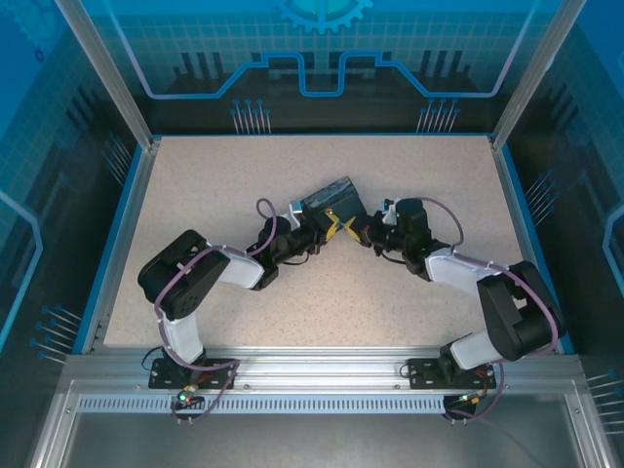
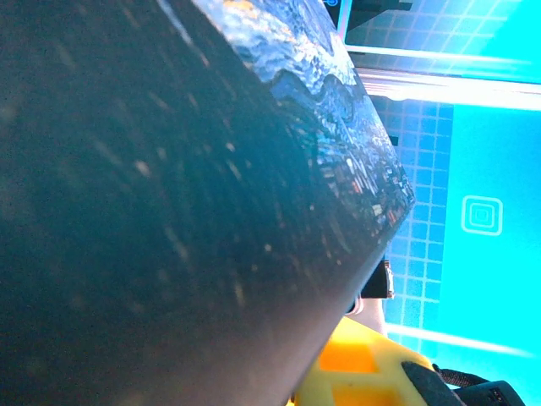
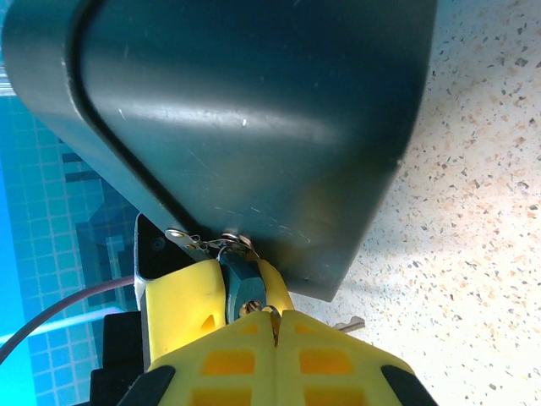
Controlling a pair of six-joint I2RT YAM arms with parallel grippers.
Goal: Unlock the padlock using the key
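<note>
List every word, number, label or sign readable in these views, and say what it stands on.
No readable words or numbers.
Gear emblem, no lettering: on back wall panel.
Concentric-square icon, no lettering: on blue wall panel.
Box: painted swirl print, no text.

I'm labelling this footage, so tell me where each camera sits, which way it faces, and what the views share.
Top external: above and behind the arm bases, looking down on the table; both arms show, the left pincer and right pincer meeting at the box.
Left wrist: right against the box's painted side, one yellow finger at the bottom edge.
Right wrist: low over the table, looking along its shut pincer at the padlock on the box's edge.
Shared: all three see the box.
</note>
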